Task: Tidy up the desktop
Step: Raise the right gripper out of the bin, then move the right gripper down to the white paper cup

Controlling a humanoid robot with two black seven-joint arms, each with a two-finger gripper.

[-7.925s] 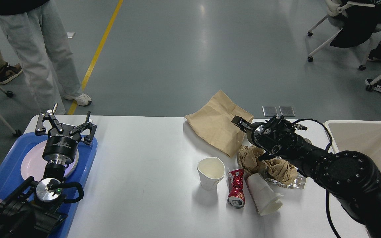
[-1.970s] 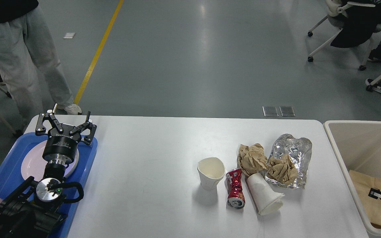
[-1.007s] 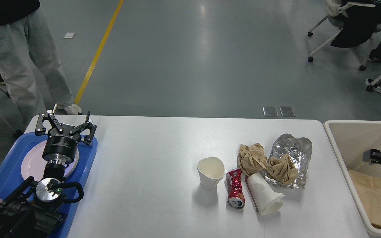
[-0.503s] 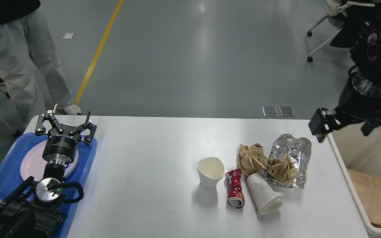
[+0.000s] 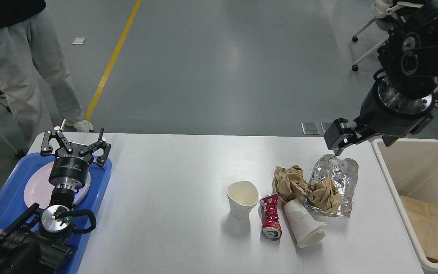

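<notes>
Your litter is bunched at the right end of the desktop [image 5: 173, 213], close to the beige bin [image 5: 394, 190] just off its right edge, so each piece has only a short carry. A flat brown paper bag [image 5: 434, 224] already lies in that bin. Your right gripper [image 5: 363, 139] hangs above the far right of the table, over the far edge of the crinkled foil wrapper [image 5: 337, 171]; only one finger shows clearly and nothing appears held, so I cannot tell how wide it stands. A crumpled brown paper wad [image 5: 323, 194] rests on the foil, a second wad [image 5: 289, 182] sits just left, with a crushed red can [image 5: 271, 220], a tipped paper cup [image 5: 304, 226] and an upright paper cup [image 5: 242, 198] nearer. Your left gripper [image 5: 75, 146] is parked spread open and empty over the pink plate [image 5: 36, 186] on the blue tray [image 5: 6, 201], out of the way.
</notes>
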